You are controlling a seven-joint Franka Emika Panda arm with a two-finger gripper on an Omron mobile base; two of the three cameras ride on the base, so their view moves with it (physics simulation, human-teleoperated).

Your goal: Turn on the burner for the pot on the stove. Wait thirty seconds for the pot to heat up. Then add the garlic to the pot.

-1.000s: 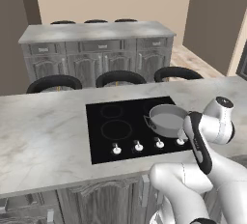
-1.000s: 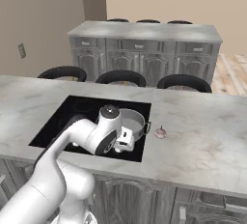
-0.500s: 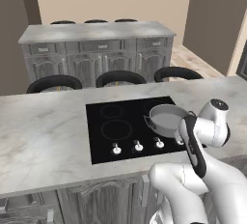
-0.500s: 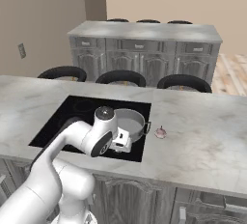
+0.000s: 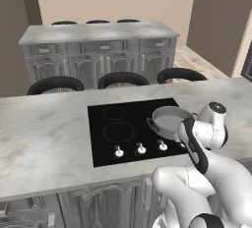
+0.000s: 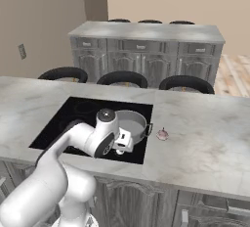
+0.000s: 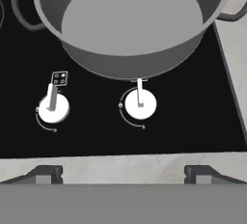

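The grey pot point(image 7: 130, 20) sits on the right front ring of the black stove point(image 7: 193, 112), also seen as the pot point(image 5: 170, 120) on the stove point(image 5: 106, 141). My gripper point(image 7: 124, 174) hovers open just in front of it, above the stove's front edge, with nothing between its fingertips point(image 7: 46, 174). Two white knobs lie below: the right knob point(image 7: 140, 105) under the pot's near wall and its neighbour point(image 7: 53, 108) to the left. The pinkish garlic point(image 6: 162, 134) rests on the counter right of the pot point(image 6: 131, 122).
A marble counter point(image 5: 44, 138) surrounds the stove. Black stools point(image 5: 122, 79) stand behind it, and a grey cabinet island point(image 5: 98, 50) stands further back. My own arm point(image 5: 197, 148) covers the stove's right front corner in the left base view.
The hand has shifted slightly left over the stove's front knobs. The jaws stayed open. Pot and garlic have not moved.
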